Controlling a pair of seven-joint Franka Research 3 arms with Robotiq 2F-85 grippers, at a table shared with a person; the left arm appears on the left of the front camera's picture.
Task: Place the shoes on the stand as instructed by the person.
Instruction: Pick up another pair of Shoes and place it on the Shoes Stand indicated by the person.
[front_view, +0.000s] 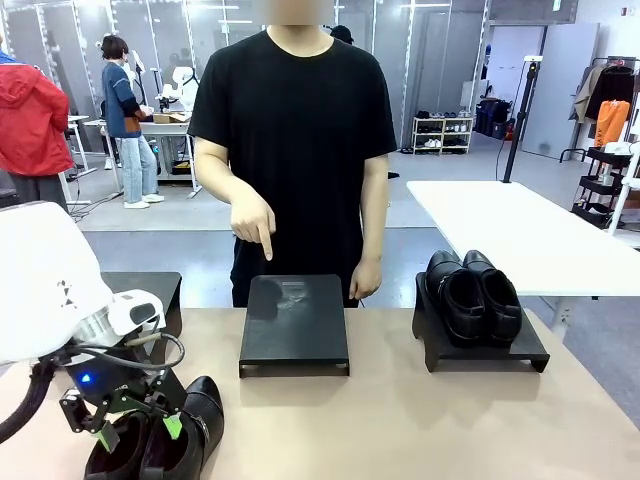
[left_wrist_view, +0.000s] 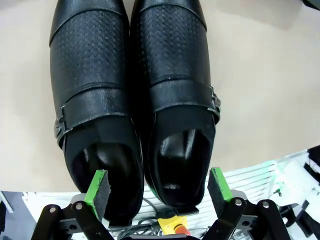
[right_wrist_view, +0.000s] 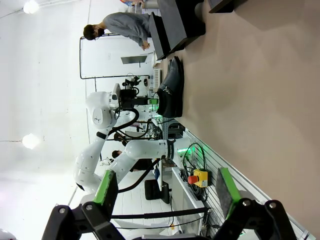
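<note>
A person's hand (front_view: 255, 222) is pointing down at the middle stand (front_view: 295, 320).
Front: the left gripper (front_view: 135, 432) is hanging over the buckled shoes (front_view: 175, 440) at the table's (front_view: 400, 420) near left. Left wrist: its jaws are standing wide above their heels. Right wrist: the right gripper (right_wrist_view: 166, 184) is gaping, holding nothing.

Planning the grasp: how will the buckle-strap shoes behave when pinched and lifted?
The buckle shoes look glossy, so likely slippery. Their open collars probably flex when pinched. They're two loose shoes, so one may slip or tilt if the left gripper grips unevenly.
</note>
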